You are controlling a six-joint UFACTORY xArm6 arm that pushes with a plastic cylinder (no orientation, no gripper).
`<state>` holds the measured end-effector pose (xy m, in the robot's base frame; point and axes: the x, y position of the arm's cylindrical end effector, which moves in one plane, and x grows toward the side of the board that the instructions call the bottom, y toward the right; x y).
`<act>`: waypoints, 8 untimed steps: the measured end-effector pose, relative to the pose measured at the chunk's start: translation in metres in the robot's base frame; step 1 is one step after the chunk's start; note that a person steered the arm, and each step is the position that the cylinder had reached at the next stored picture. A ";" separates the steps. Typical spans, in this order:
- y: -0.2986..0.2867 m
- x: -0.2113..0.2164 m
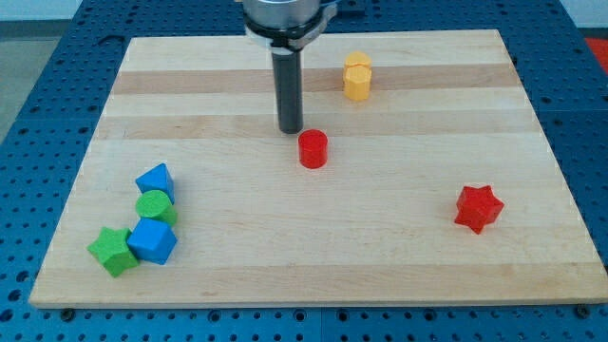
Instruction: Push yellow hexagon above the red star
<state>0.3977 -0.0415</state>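
Note:
The yellow hexagon (357,77) stands near the view's top, right of centre. The red star (477,208) lies at the view's lower right, well below and to the right of the hexagon. My tip (291,130) rests on the board left of and below the yellow hexagon, apart from it. It is just up and left of a red cylinder (313,149), very close to it; I cannot tell whether they touch.
A cluster sits at the view's lower left: a blue block (156,180), a green cylinder (154,206), a blue cube (152,241) and a green star (113,251). The wooden board (304,275) ends at a blue pegboard surround.

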 end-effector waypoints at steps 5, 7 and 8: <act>0.092 0.053; 0.184 -0.073; 0.145 -0.149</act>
<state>0.2487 0.1034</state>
